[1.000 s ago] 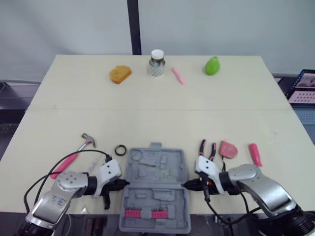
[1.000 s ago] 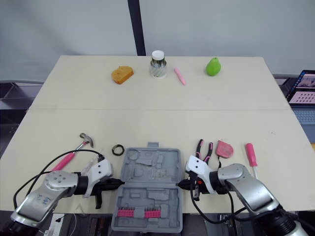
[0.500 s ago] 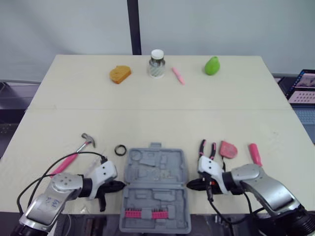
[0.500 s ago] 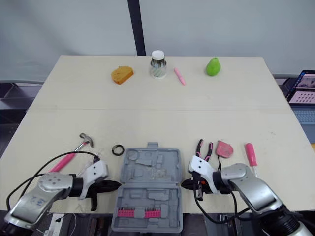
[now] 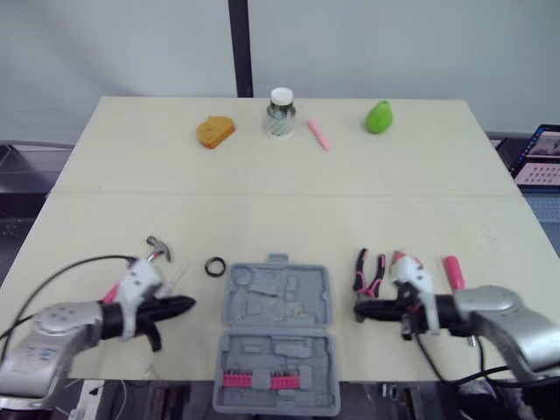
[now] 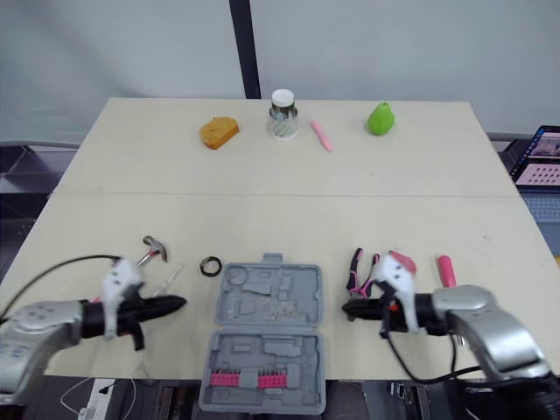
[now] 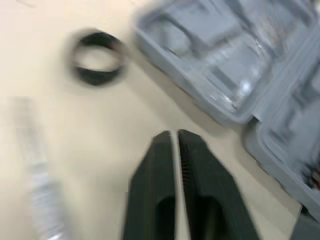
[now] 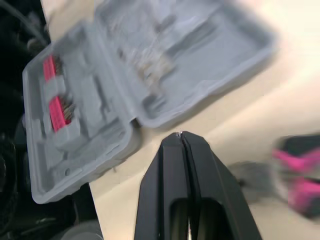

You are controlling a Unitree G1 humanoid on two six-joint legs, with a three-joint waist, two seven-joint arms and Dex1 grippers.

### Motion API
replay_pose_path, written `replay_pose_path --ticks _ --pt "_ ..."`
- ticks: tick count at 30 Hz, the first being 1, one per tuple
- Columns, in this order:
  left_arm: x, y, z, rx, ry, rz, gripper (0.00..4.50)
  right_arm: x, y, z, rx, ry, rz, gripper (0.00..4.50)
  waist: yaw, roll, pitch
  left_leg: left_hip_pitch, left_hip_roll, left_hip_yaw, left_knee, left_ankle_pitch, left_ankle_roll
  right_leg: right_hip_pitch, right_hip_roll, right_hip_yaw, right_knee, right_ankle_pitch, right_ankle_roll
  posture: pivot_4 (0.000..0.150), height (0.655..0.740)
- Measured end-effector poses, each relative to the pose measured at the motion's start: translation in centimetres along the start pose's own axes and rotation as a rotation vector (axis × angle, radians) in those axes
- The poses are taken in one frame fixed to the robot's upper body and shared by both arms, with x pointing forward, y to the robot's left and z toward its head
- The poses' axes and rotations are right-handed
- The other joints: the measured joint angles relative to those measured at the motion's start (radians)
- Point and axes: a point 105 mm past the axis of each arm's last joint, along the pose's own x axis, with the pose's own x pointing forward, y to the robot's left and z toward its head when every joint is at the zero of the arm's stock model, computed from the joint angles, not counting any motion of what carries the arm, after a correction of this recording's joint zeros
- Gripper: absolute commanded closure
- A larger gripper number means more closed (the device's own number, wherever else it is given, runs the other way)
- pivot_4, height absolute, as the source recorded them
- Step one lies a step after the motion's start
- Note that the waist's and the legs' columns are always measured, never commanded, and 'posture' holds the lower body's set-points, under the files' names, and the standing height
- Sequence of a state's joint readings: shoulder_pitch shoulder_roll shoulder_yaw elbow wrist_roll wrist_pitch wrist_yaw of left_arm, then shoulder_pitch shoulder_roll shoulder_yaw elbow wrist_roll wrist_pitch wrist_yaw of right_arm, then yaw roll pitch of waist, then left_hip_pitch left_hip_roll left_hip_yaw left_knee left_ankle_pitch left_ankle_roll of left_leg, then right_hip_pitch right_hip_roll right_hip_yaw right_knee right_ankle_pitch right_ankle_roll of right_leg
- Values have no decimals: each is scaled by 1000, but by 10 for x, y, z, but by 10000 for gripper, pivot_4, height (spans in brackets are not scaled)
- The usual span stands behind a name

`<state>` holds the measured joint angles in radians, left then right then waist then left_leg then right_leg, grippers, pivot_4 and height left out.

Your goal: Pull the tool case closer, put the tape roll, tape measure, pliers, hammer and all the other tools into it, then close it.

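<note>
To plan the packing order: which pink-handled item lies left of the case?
The hammer. It alone lies on the left of the open case; the pliers and the screwdriver both lie on its right.

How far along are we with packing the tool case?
Done: the tool case lies open at the near edge of the table, pulled close. In hand: nothing; the left claw and right claw are shut and empty either side of it. Left: the tape roll, hammer, pliers, tape measure and screwdriver lie outside it; then closing.
</note>
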<state>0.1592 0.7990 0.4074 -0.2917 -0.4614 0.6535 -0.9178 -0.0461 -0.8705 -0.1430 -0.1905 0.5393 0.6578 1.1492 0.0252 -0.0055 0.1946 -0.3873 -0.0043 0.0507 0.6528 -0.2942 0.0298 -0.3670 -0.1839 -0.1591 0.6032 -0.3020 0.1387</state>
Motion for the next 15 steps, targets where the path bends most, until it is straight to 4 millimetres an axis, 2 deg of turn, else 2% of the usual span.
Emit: replay_pose_path --ticks 2,5,6,7,10,13,15 --pt "-28 21 2 -43 -29 110 17408 -34 -27 -4 71 -29 -130 21966 -1 0 0 1 0 1 -1 0 0 0 0 0 0 0 0 1500 7400" --pt "-60 46 -14 -111 -32 235 1855 -65 -55 -15 130 -68 -253 6426 -5 0 0 1 0 3 -1 0 0 -1 1 0 0 0 0 1500 7400" --pt "-71 54 -20 -133 -33 283 0 -78 -67 -22 159 -76 -316 1626 -6 0 0 1 1 5 -1 0 0 -2 1 1 0 0 0 1500 7400" --pt "-83 61 -28 -154 -28 333 0 -92 -78 -30 185 -77 -376 724 -8 0 0 1 1 7 -1 0 0 -2 1 1 0 0 0 1500 7400" --pt "-105 75 -38 -174 -32 407 0 -109 -94 -38 184 -76 -460 724 -18 0 0 1 1 11 -1 0 0 -4 1 2 2 0 -1 1500 7400" --pt "-128 86 -48 -185 -22 486 0 -124 -104 -48 186 -51 -526 724 -27 0 0 1 1 12 -2 -1 0 -6 0 2 2 0 -1 1500 7400" --pt "-136 88 -55 -184 -9 511 0 -131 -107 -54 190 -38 -554 724 -31 0 0 1 1 12 -3 -1 0 -6 0 3 2 0 -1 1500 7400"
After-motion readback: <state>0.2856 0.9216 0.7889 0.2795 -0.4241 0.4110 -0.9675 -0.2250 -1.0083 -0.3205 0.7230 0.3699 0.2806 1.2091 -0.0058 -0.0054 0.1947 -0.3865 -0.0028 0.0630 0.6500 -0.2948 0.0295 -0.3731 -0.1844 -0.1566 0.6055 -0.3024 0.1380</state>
